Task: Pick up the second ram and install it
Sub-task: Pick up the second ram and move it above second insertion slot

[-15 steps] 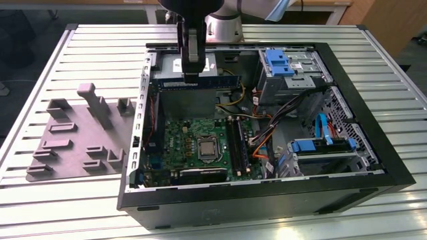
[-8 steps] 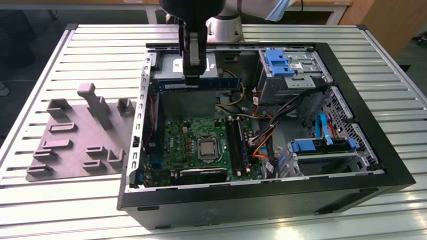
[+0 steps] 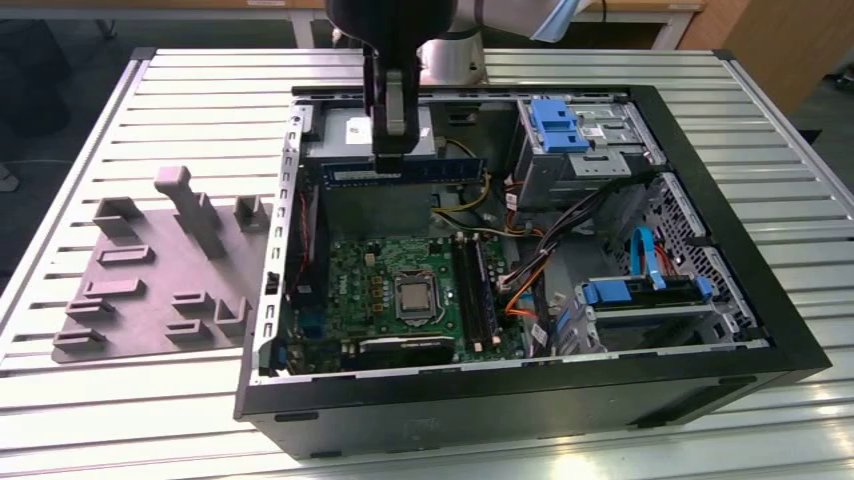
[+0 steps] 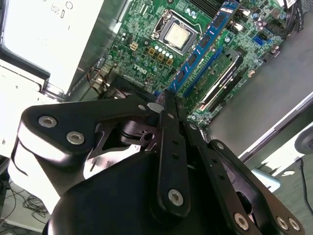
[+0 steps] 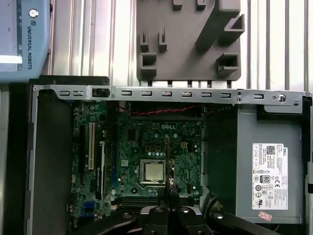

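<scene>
The pincer (image 3: 391,152) is closed on the ram (image 3: 430,172), held above the far end of the case (image 3: 507,400); its long axis lies crosswise to the slots (image 3: 470,282), which sit nearer the exterior camera

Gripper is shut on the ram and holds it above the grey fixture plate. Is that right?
Not quite. The gripper is shut on the ram, but it holds it above the open case, not the plate. The exterior view shows this.
</scene>
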`<state>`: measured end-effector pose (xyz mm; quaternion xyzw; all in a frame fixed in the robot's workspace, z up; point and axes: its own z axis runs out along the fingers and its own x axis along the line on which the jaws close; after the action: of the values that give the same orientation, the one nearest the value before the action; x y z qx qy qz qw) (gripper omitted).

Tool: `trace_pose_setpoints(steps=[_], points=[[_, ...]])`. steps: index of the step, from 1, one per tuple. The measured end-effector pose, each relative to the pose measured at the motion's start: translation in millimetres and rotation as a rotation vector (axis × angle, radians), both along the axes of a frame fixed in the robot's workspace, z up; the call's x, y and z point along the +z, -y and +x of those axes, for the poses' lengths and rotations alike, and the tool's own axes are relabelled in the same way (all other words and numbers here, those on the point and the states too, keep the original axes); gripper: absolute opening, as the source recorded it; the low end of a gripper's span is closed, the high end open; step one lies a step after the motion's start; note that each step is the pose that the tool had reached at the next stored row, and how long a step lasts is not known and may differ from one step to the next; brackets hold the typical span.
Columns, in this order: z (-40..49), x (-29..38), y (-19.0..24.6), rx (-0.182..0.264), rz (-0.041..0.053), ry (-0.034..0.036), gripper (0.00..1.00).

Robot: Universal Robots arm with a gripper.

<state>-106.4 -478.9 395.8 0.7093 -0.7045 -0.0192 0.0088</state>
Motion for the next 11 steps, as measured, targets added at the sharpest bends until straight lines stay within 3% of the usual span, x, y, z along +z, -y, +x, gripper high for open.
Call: trace_pose_setpoints(steps=[11], points=[[5.4,-6.7,0.0,0.000,0.0000,0.0000,0.12]])
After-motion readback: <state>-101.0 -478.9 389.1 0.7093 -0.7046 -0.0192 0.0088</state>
